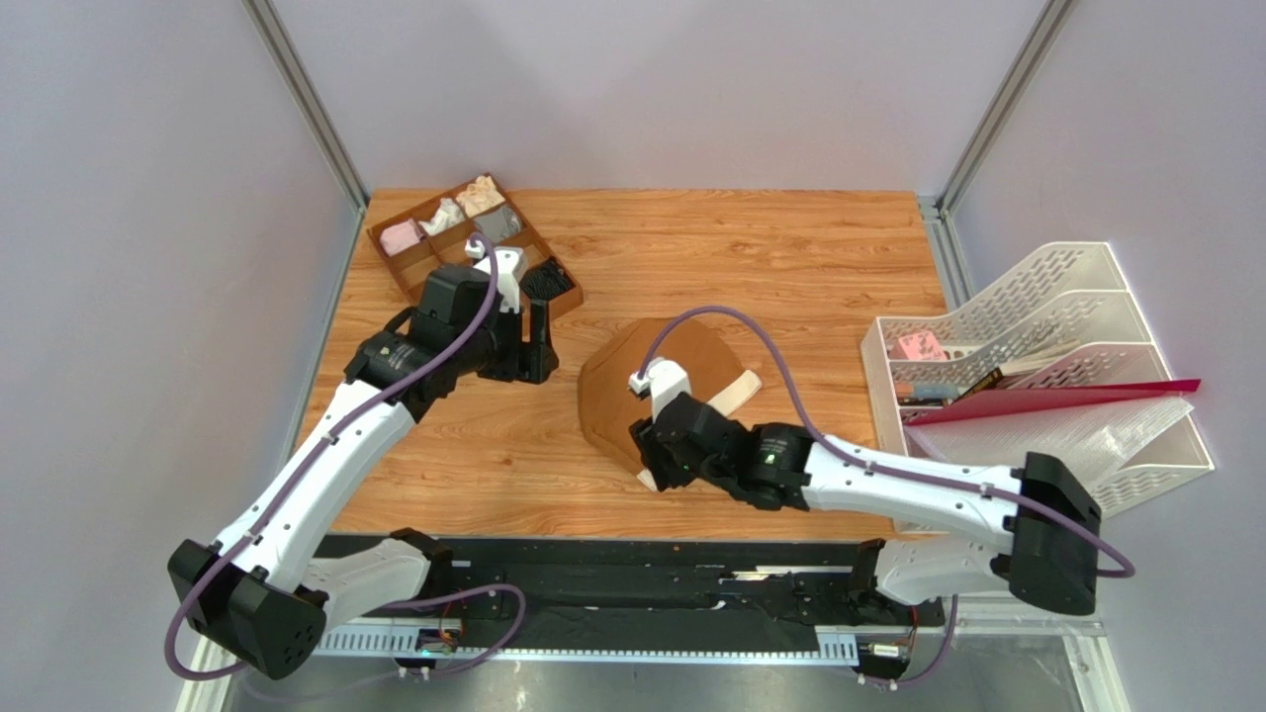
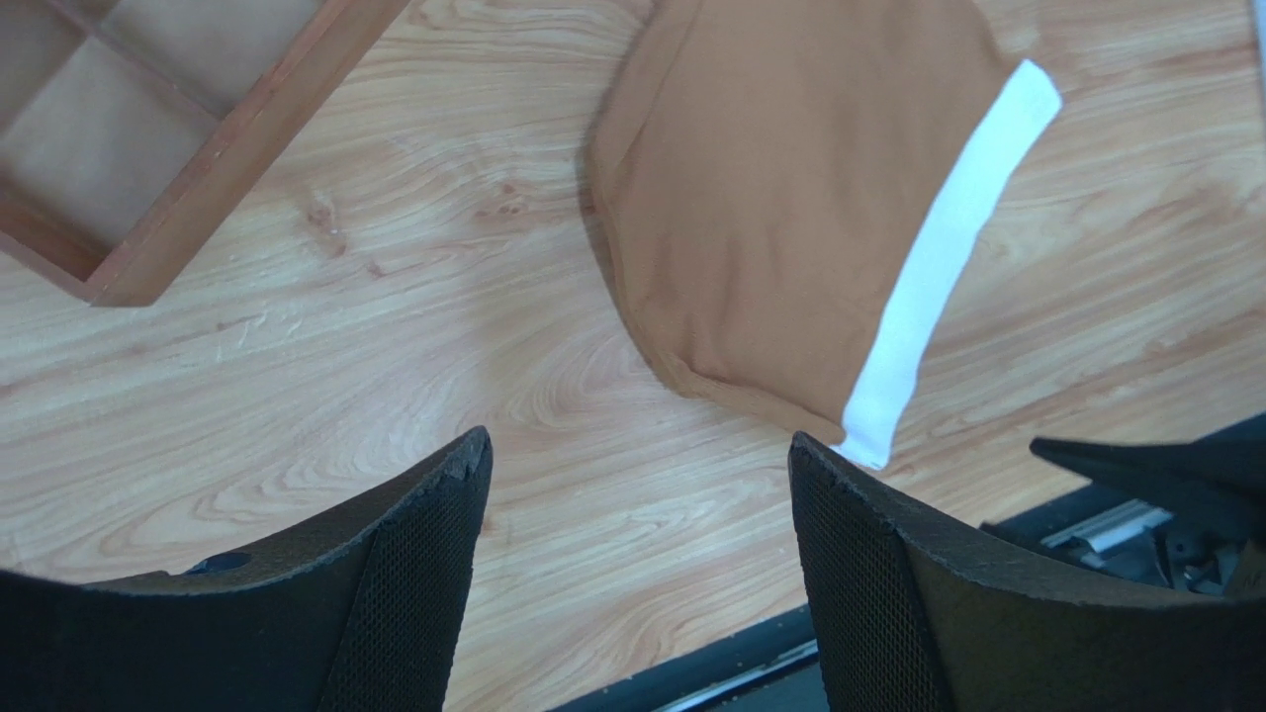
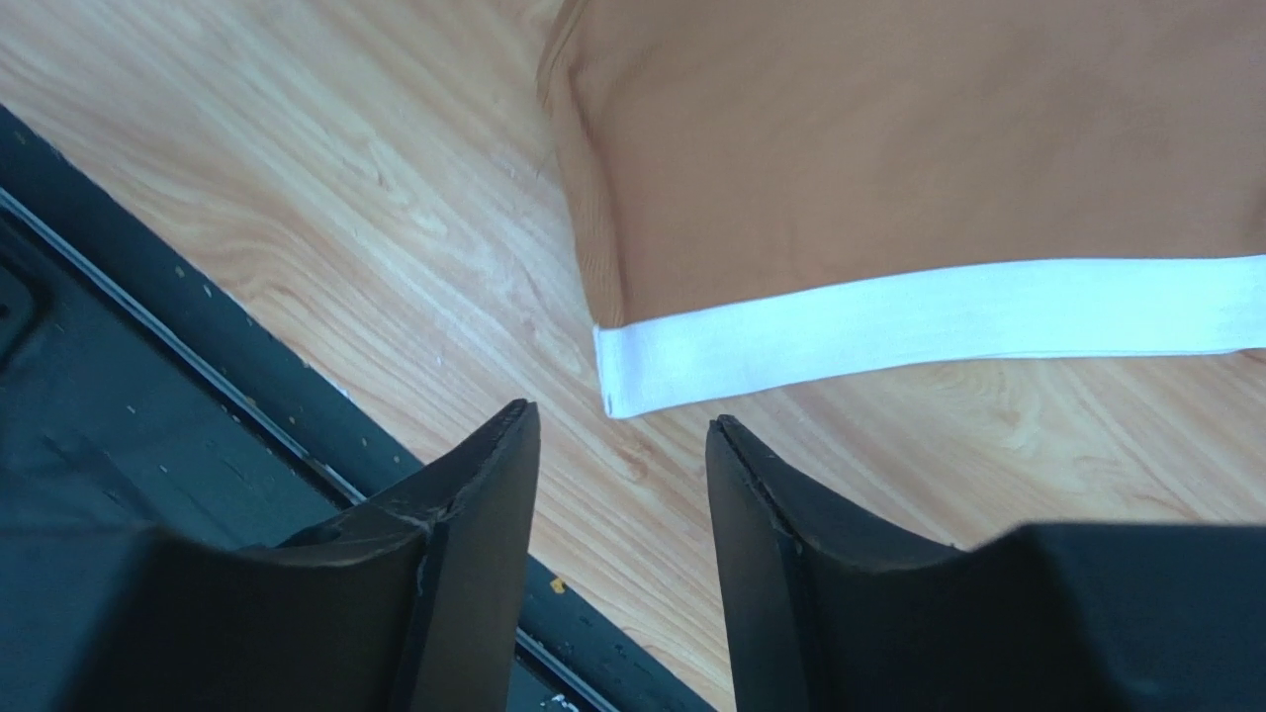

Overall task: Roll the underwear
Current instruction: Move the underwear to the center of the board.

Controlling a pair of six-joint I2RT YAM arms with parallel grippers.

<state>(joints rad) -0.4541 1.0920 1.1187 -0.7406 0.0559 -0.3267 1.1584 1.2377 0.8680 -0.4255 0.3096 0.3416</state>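
Near frame centre, the underwear (image 1: 661,378) lies flat; left gripper (image 2: 639,460) and right gripper (image 3: 621,423) jaws released, the right just beside the white band (image 3: 922,319) corner.

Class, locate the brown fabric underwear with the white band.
Top view: the underwear lies flat mid-table, just beyond the right hand, right of the wooden compartment tray.

2 white arms (image 1: 320,475), black joints (image 1: 245,601), purple cables (image 1: 788,378), textured black jaws.
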